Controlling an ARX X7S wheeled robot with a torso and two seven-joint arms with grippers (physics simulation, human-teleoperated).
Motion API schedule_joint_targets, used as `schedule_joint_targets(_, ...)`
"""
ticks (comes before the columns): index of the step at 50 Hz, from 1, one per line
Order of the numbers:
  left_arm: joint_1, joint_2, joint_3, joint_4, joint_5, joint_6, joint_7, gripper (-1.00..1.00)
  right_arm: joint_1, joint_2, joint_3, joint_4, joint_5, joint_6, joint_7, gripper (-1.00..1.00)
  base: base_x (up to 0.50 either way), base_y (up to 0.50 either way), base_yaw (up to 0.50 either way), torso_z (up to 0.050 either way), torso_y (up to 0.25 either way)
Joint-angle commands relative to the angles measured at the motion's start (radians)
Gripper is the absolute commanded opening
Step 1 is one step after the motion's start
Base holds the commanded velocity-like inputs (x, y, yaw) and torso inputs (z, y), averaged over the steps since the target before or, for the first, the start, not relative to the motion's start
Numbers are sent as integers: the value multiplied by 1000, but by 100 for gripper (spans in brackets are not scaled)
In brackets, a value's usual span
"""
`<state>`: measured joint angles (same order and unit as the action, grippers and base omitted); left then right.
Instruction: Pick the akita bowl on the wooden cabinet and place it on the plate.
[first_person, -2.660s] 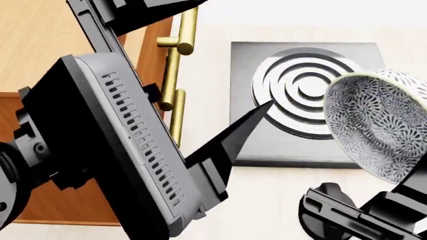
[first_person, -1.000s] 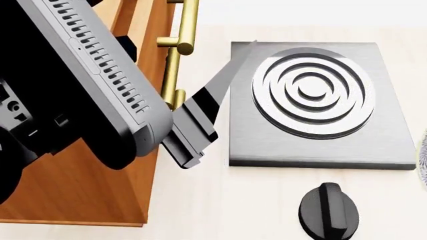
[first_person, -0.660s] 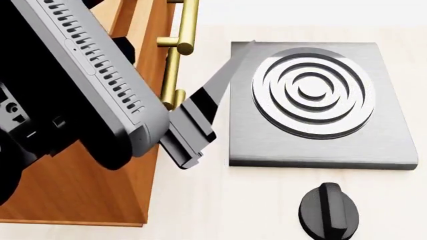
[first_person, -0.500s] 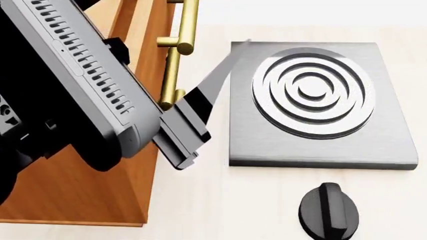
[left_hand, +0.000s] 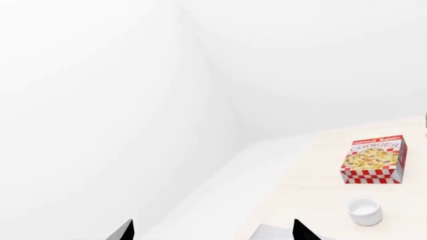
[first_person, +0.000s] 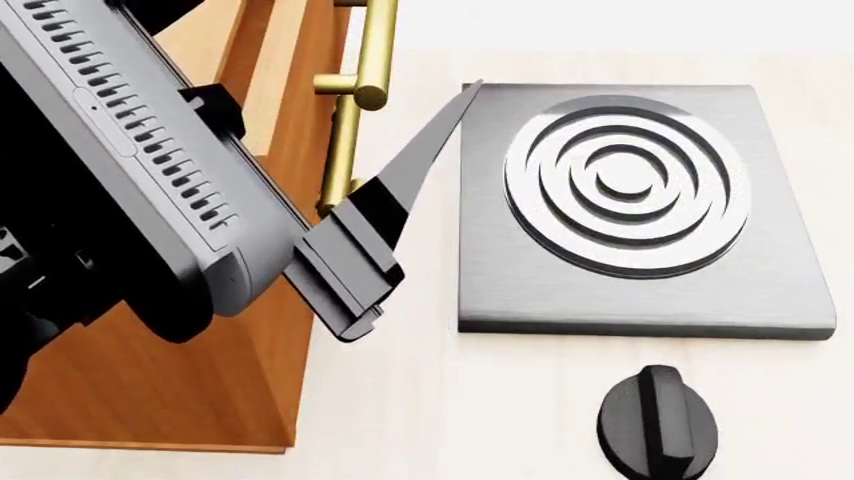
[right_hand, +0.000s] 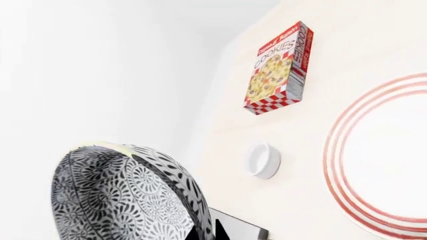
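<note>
1. The akita bowl (right_hand: 123, 192) is held up in the air by the right gripper (right_hand: 203, 231). Its fingers are pinched on the bowl's rim, so the picking-up part looks done.
2. The bowl is off the wooden cabinet (first_person: 174, 400) and not yet over the plate (right_hand: 380, 165).
3. Next, the bowl probably needs to be carried over the plate, turned flat, and set down softly in the middle.
4. A small white cup (right_hand: 261, 160) is seen on the table between the bowl and the plate. It could be bumped on the way.
5. A cookie box (right_hand: 279, 67) stands farther off, away from the path.
6. The left gripper (left_hand: 210, 231) is held wide open, with nothing in it.
7. A stove plate (first_person: 627, 200) and a black knob (first_person: 657, 425) are seen beside the cabinet.
</note>
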<state>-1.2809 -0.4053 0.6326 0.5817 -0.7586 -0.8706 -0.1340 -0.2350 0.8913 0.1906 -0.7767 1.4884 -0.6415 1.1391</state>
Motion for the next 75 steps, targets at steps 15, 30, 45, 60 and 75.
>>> schedule_joint_targets(15,25,-6,5,-9,1,23,-3,100,65,38,3,135,107,53,-18,-100,0,0,0,0,0)
schedule_joint_targets(30,43,-15,2,-12,2,39,-5,100,52,-6,54,133,161,16,29,-100,0,0,0,0,1)
schedule_joint_targets(45,48,-19,5,-18,3,47,-5,100,92,8,48,185,170,32,41,-100,0,0,0,0,0)
schedule_joint_targets(60,50,-16,11,-28,5,57,-5,100,108,51,25,259,151,78,46,-100,0,0,0,1,1)
schedule_joint_targets(75,68,-25,17,-31,12,71,-6,100,177,67,-45,407,186,142,7,-100,0,0,0,0,0)
